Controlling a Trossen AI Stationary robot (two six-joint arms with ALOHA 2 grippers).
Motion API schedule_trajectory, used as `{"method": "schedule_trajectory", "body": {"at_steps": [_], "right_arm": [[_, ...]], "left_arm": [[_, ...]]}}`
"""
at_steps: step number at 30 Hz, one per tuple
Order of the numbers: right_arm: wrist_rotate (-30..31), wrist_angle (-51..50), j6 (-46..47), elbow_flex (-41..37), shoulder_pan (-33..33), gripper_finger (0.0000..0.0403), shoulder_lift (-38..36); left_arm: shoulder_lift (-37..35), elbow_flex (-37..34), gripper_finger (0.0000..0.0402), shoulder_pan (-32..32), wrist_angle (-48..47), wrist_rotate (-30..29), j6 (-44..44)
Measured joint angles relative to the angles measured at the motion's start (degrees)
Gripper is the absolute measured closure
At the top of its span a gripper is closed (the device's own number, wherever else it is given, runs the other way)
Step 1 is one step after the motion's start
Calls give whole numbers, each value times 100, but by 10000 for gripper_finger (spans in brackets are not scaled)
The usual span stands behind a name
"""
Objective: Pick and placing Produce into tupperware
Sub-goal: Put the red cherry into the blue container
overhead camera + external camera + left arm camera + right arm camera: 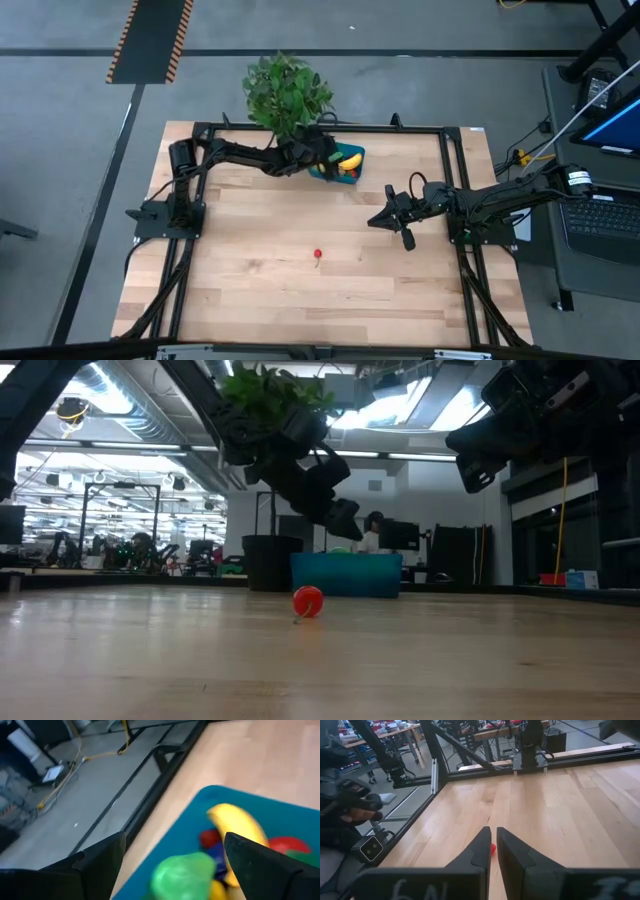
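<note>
The left tool [172,855] hangs over the shallow teal-blue plastic container [338,163] at the far edge of the pale wooden surface [300,290], its two dark fingers spread wide and released, with nothing clamped between them. A pale green toy piece [182,875] lies just below the gap, apparently resting in the container beside a yellow toy banana [237,827] and red and blue pieces. To finish this drop cleanly, the tool should probably lift straight up, so neither finger catches the container wall or drags the green piece back out.

One small red round toy fruit [318,255] is left out in the open middle of the surface, well apart from the container; the remaining produce in sight is already in the tub. The right tool [492,845] hovers above the surface on the right side, fingers clenched together on nothing, pointing roughly toward that red fruit. A leafy green potted plant [287,90] stands just left of the container.

The only writing is scrawl on the right tool's fingers, too unclear to read.
</note>
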Motion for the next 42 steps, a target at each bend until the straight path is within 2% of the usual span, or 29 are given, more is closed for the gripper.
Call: {"method": "schedule_trajectory", "body": {"at_steps": [12,19,24,31,34,37,42], "right_arm": [[0,-2,-35,0,0,369,0],[0,-2,-31,0,0,369,0],[0,-2,2,0,1,369,0],[-1,-2,24,0,1,369,0],[-1,-2,124,0,1,369,0],[0,-4,163,0,4,369,0],[-3,-6,156,4,14,369,0]], "left_arm": [[0,0,69,-916,439,17,215],[0,0,66,-1436,954,22,586],[0,0,67,-1647,972,23,925],[0,0,67,-2221,903,514,926],[-24,-15,65,-2499,883,531,921],[-217,-235,64,-2714,960,517,820],[-899,-1116,64,-2876,1250,517,312]]}}
